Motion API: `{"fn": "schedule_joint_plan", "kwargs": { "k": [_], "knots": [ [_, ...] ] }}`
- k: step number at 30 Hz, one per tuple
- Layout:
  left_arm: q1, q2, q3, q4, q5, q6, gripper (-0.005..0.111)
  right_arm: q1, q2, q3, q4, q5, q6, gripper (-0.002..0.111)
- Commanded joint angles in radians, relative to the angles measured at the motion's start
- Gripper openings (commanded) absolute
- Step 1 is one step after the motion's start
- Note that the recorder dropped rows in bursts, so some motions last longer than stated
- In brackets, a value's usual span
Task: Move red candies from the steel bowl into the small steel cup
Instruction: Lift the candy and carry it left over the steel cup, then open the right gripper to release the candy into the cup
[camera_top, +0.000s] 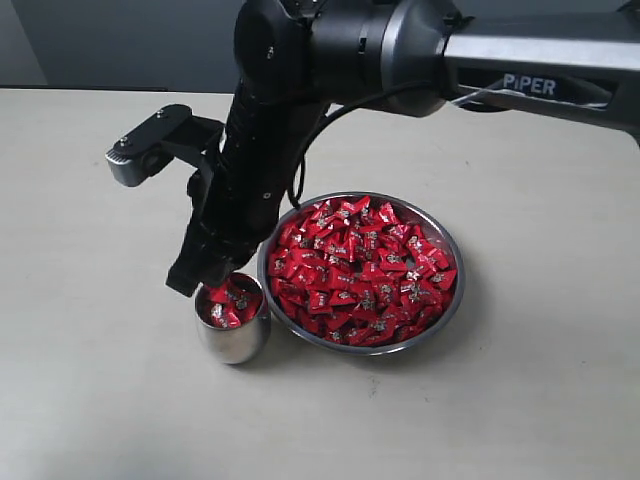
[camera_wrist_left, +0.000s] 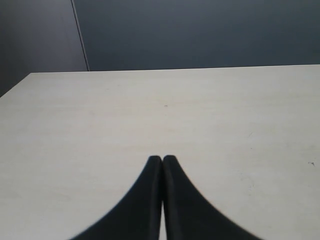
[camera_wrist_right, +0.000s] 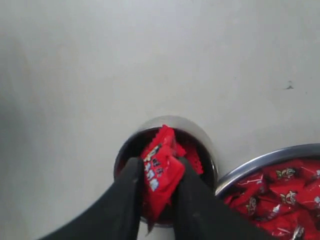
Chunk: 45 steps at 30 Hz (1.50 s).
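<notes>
The steel bowl (camera_top: 447, 300) sits mid-table, heaped with red candies (camera_top: 362, 270); its rim (camera_wrist_right: 260, 162) and some candies (camera_wrist_right: 285, 195) also show in the right wrist view. The small steel cup (camera_top: 232, 342) stands just left of the bowl with a few red candies inside. My right gripper (camera_wrist_right: 159, 172) hangs directly over the cup's mouth (camera_wrist_right: 200, 131), shut on one red candy (camera_wrist_right: 161, 172) pinched between its black fingers (camera_wrist_right: 131, 175). In the exterior view the right gripper (camera_top: 200, 278) reaches down at the cup's rim. My left gripper (camera_wrist_left: 162, 159) is shut on nothing over bare table.
The pale tabletop (camera_top: 530, 400) surrounds the bowl and cup. The right arm (camera_top: 270, 150) slants across from the upper right, hiding the table behind the cup. A dark wall (camera_wrist_left: 200, 30) runs behind the table's far edge.
</notes>
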Motion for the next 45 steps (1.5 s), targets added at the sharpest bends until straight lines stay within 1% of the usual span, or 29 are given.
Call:
{"fn": "schedule_joint_plan", "kwargs": {
  "k": [1,15,20,24,45],
  "knots": [
    [0.001,-0.004,0.004,0.001,-0.002,-0.003,0.0,0.001,-0.017,-0.007,-0.025,0.05,0.021,-0.001],
    [0.001,-0.004,0.004,0.001,-0.002,-0.003,0.0,0.012,-0.075,-0.004,-0.014,0.088,0.068,-0.001],
    [0.001,-0.004,0.004,0.001,-0.002,-0.003,0.0,0.032,-0.075,0.039,-0.004,0.038,0.068,-0.001],
    [0.001,-0.004,0.004,0.001,-0.002,-0.003,0.0,0.047,-0.075,0.068,-0.038,0.003,0.068,-0.001],
    [0.001,-0.004,0.004,0.001,-0.002,-0.003,0.0,0.047,-0.041,0.068,-0.063,-0.032,0.088,-0.001]
  ]
}}
